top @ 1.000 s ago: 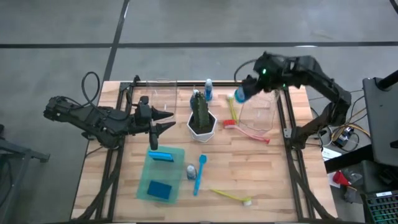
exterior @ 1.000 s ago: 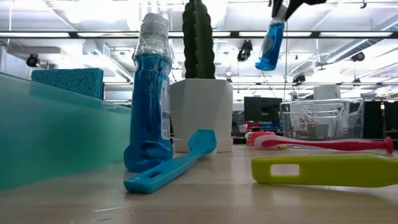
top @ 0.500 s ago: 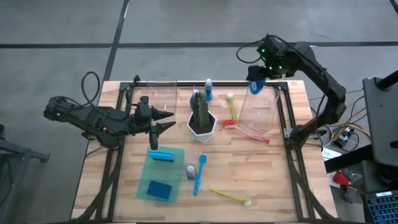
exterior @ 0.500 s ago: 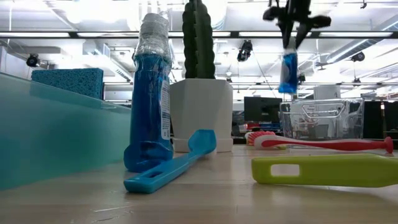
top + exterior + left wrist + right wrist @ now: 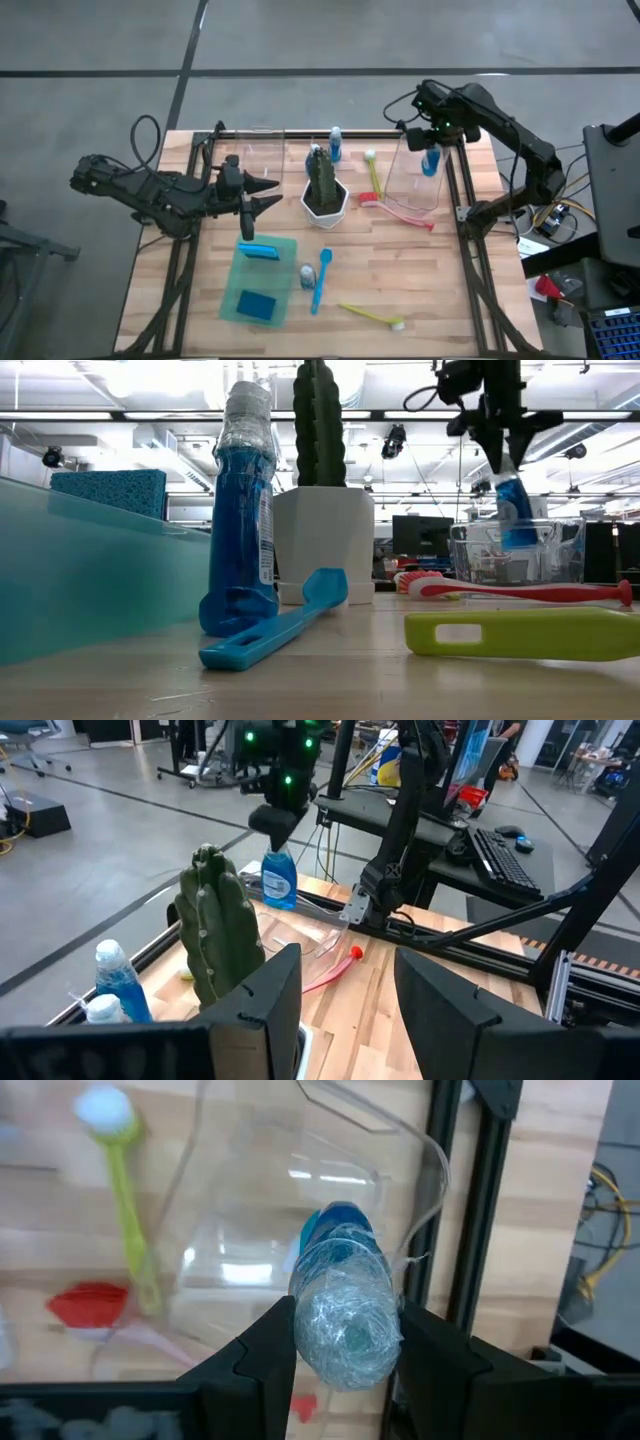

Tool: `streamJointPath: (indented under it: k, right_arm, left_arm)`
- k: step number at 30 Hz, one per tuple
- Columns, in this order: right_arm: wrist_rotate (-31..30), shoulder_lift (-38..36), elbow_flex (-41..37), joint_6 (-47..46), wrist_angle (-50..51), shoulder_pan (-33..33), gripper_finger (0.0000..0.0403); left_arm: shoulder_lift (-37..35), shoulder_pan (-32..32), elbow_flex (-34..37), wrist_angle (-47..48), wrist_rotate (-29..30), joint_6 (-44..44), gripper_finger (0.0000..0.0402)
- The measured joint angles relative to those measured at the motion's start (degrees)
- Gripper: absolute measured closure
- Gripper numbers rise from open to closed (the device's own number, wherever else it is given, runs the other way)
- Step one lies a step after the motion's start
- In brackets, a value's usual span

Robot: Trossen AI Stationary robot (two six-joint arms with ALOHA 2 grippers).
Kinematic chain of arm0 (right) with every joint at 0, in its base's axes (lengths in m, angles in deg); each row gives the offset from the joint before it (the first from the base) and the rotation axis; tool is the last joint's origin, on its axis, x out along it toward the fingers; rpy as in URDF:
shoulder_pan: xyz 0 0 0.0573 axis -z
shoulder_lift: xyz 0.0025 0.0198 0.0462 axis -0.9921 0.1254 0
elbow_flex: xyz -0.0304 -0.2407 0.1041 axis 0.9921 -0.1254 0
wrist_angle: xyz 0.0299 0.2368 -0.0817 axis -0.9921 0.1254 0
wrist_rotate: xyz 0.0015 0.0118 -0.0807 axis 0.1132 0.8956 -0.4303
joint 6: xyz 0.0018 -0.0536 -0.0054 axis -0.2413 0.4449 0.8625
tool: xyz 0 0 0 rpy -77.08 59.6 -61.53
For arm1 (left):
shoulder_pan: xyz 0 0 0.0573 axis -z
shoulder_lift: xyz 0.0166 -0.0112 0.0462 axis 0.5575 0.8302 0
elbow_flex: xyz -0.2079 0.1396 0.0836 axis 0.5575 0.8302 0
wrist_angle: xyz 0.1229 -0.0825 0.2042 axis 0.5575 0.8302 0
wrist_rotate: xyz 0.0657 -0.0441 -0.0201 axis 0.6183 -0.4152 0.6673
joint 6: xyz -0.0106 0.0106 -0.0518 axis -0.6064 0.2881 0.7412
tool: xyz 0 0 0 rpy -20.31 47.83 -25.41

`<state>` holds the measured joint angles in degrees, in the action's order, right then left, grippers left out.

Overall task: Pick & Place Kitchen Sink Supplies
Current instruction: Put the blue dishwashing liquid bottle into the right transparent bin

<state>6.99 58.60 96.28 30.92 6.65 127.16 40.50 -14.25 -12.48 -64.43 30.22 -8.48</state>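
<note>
A small blue bottle (image 5: 430, 163) hangs over the clear bin (image 5: 412, 185) at the table's far right, with my right gripper (image 5: 432, 142) shut on its top. In the low view the bottle (image 5: 517, 512) reaches down to well below the bin's rim (image 5: 470, 528). My left gripper (image 5: 266, 194) hovers open above the table's left side, beside the cactus (image 5: 323, 178); its wrist view shows the open gripper (image 5: 345, 1010) with nothing in it. A second bottle (image 5: 335, 146) stands at the far edge, and a third (image 5: 307, 273) stands by the green tray (image 5: 284, 282). My right gripper pinches the bottle's film-wrapped cap end (image 5: 345, 1330) between its two fingers (image 5: 262, 1345). The fingers come from above and point down. The bottle hangs nearly upright below them, clear of the table, with its blue body (image 5: 517, 520) over the bin.
The tray holds two blue sponges (image 5: 260, 250) (image 5: 258, 304). A blue brush (image 5: 320, 283) and a yellow brush (image 5: 372, 316) lie near the front. Another yellow brush (image 5: 373, 178) and a pink one (image 5: 405, 214) lie by the right bin. A second clear bin (image 5: 262, 150) stands far left.
My right gripper has carried the bottle toward the table's right edge and down, tipping from a slant to point almost straight down. The bottle, tilted a second ago, now hangs upright over the clear bin. The left arm has kept still.
</note>
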Motion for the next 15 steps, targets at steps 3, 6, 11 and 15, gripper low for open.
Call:
streamJointPath:
  k: [3, 6, 11, 15]
  right_arm:
    - [-0.32, -0.46, -2.87, -0.19, -0.62, 0.41, 0.0261]
    - [-0.56, -1.02, -5.66, -0.32, -1.55, 0.87, 0.0261]
    - [-3.55, -3.04, -10.54, -2.74, -5.95, 1.35, 0.0261]
    - [-3.97, -5.32, -14.60, -5.04, -12.51, 1.51, 0.0261]
  left_arm:
    - [0.00, -0.04, 0.01, 0.01, 0.00, -0.02, 0.0248]
    - [0.00, -0.04, 0.02, 0.02, 0.00, -0.06, 0.0248]
    - [0.00, -0.04, 0.02, 0.02, -0.02, -0.06, 0.0248]
    - [0.02, -0.04, 0.07, 0.04, -0.11, -0.06, 0.0248]
